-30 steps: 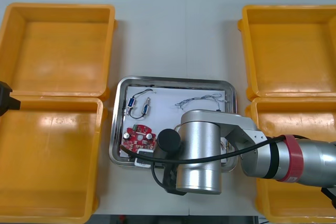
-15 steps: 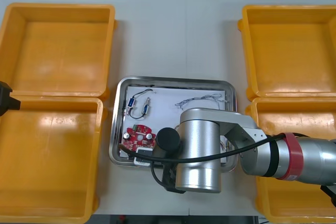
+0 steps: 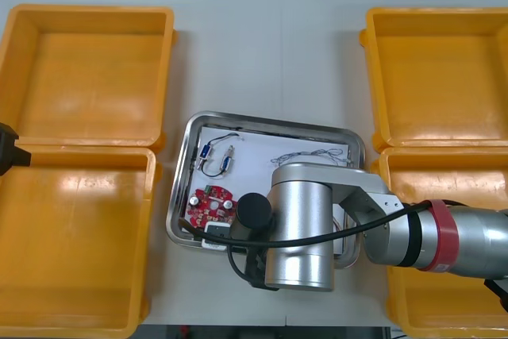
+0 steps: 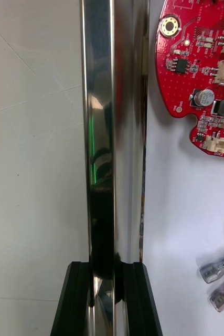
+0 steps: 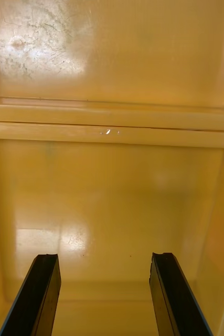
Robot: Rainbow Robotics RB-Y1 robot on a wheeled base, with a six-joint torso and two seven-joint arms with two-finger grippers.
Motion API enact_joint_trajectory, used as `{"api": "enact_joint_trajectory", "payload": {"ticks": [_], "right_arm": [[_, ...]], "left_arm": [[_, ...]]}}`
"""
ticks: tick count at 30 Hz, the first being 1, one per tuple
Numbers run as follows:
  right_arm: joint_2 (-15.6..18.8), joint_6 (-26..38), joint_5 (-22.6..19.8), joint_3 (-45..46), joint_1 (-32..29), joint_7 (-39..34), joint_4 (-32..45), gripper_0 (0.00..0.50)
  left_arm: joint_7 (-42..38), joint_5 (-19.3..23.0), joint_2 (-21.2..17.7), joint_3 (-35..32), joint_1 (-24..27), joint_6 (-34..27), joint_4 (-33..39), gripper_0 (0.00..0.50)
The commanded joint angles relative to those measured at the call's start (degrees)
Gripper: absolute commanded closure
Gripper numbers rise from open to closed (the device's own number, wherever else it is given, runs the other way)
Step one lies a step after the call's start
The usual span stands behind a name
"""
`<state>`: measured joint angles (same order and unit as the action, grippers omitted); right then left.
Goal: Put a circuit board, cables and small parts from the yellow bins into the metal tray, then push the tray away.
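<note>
On tray (image 4: 104, 131) rim, right gripper (image 4: 107, 268) seemingly clamped, left gripper (image 5: 105, 257) idle

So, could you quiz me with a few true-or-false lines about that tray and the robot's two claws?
1. The round red circuit board lies inside the shiny metal tray. True.
2. The right gripper is shut on the tray's rim. True.
3. The left gripper holds a cable. False: it is open and holds nothing, over a yellow plastic bin.
4. The thin twisted blue and white cable lies in a yellow bin. False: it lies inside the tray.
</note>
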<state>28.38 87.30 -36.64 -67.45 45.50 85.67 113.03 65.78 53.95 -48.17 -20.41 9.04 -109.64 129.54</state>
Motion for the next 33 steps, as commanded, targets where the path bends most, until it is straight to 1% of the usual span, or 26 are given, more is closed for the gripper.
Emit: {"api": "enact_joint_trajectory", "payload": {"ticks": [1, 10, 25, 33], "right_arm": [[0.01, 0.41, -0.01, -0.84, 2.31, 1.87, 2.28, 0.414], [2.21, 0.41, -0.10, -0.75, 3.10, 3.19, 4.30, 0.416], [2.91, 0.41, 0.69, -1.28, 5.92, 6.88, 4.48, 0.417], [4.58, 0.41, 1.22, -1.28, 7.23, 7.15, 4.13, 0.421]], "left_arm": [[5.94, -0.51, 0.53, -1.65, -1.22, -0.36, 1.77, 0.000], [5.94, -0.51, 0.53, -1.65, -1.22, -0.36, 1.77, 0.000], [5.94, -0.51, 0.53, -1.65, -1.22, -0.36, 1.77, 0.000], [5.94, -0.51, 0.53, -1.65, -1.22, -0.36, 1.77, 0.000]]}}
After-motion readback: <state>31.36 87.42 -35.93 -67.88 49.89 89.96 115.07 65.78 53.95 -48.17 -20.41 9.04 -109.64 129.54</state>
